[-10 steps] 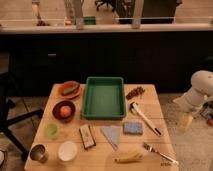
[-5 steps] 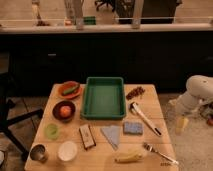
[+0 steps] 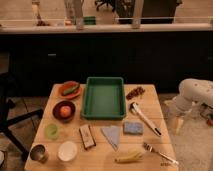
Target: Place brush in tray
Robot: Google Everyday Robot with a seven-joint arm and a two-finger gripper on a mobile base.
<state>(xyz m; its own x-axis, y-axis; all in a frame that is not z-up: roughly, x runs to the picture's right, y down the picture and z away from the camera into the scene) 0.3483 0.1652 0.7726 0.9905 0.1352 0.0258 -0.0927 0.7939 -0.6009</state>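
We see the brush (image 3: 146, 120) lying just right of the green tray (image 3: 103, 97), not yet inside, because our gripper (image 3: 178, 125) hangs well right of the tray, its grip state impossible to tell.

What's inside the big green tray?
Nothing. The tray shows only its bare green floor, and nothing covers it. The brush lies outside, on the table to its right. The gripper hangs off the table's right edge.
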